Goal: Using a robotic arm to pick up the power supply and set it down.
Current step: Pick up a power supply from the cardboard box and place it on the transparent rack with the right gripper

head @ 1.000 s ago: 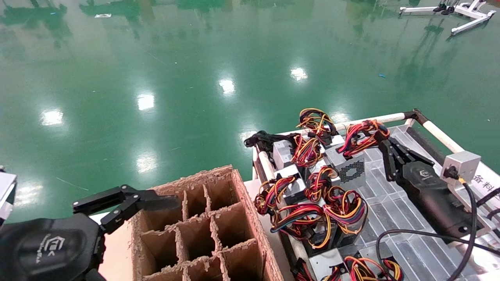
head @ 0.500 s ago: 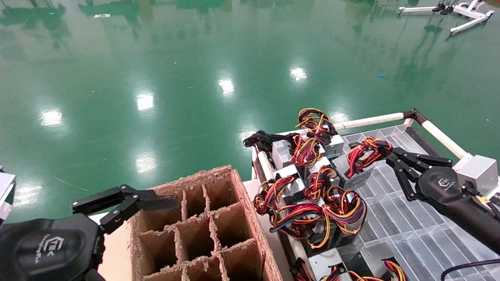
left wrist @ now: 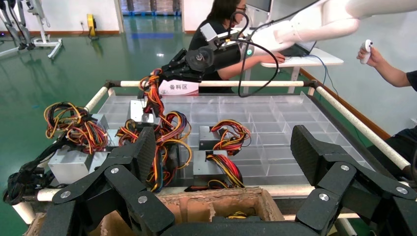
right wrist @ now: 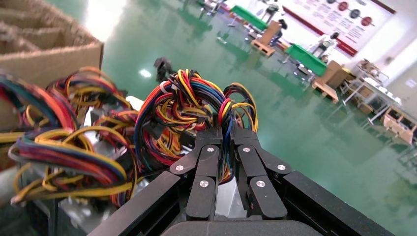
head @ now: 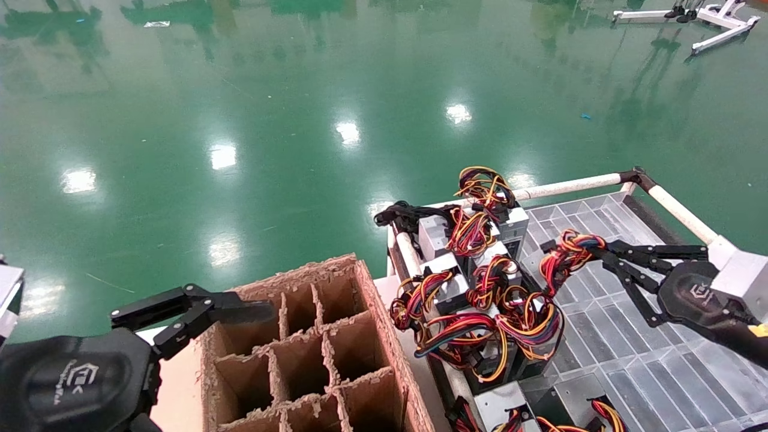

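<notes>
My right gripper hangs over the clear tray, shut on the looped red, orange, yellow and black wire bundle of a power supply. The right wrist view shows the wires pinched between the closed fingers of that gripper. From the left wrist view, the small grey box dangles on its wires under the right gripper, just above the pile. My left gripper is parked open at the near left over the cardboard box, holding nothing.
Several more power supplies with tangled wires crowd the left side of the gridded clear tray, which is railed by white pipes. A divided cardboard box stands left of it. People sit at a desk beyond the tray.
The right gripper has swung nearer and to the right, keeping hold of the wire bundle. The grey box has come up off its spot beside the pile. The left arm has stayed still.
</notes>
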### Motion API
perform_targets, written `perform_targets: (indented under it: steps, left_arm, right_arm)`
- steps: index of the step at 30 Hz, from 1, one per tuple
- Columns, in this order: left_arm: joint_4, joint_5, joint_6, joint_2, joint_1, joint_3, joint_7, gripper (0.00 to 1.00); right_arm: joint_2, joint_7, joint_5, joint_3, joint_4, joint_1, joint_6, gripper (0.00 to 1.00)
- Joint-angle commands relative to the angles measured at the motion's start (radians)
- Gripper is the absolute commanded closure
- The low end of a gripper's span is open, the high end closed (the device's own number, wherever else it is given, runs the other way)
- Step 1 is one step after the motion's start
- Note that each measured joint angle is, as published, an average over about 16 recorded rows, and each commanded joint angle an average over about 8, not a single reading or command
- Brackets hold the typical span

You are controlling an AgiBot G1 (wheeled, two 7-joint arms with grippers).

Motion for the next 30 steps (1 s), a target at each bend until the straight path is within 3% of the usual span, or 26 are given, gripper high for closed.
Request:
perform_targets:
  steps: [1, 12, 30]
  left_arm:
    - [0.0, 0.0, 0.0, 0.0, 0.0, 0.0, 0.0, 0.0]
    - [0.0, 0.0, 0.0, 0.0, 0.0, 0.0, 0.0, 0.0]
    - [0.0, 0.0, 0.0, 0.0, 0.0, 0.0, 0.0, 0.0]
  right_arm:
    - [0.008, -0.012, -0.023, -0.015, -0.001, 0.019, 0.001, 1.0]
    - [0.045, -0.129, -0.181, -0.113, 0.015, 0.154, 0.032, 1.0]
    - [0.053, -0.259, -0.299, -0.18, 0.054, 0.304, 0.007, 1.0]
